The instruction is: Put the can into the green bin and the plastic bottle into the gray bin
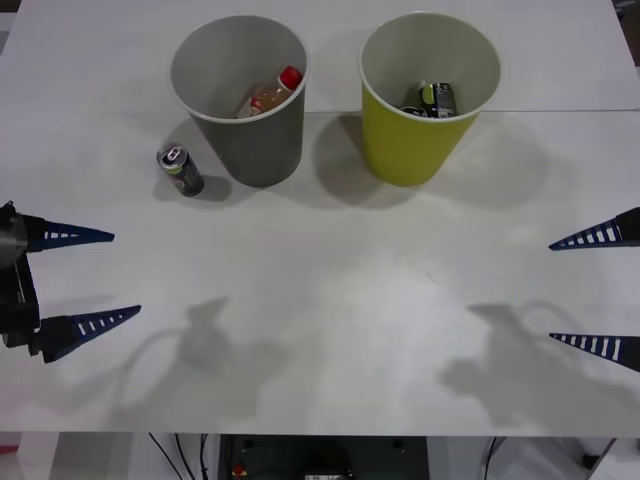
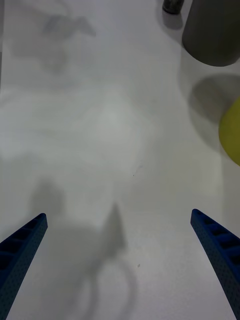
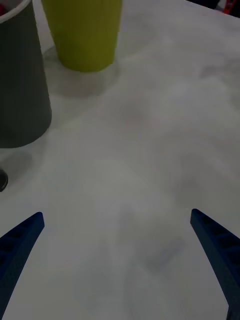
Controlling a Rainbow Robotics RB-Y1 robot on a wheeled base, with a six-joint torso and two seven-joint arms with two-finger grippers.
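Can (image 1: 181, 170) beside gray bin (image 1: 262, 140), both pincers wide

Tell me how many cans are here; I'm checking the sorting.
3: one can stands on the table left of the gray bin; two more lie inside the green bin. More may be hidden.

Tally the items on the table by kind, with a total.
Bins: 2, the gray cup-shaped bin and the yellow-green cup-shaped bin
Drink cans: 3, one beside the gray bin, two inside the yellow-green bin
Red-capped plastic bottle: 1, inside the gray bin
Total: 6
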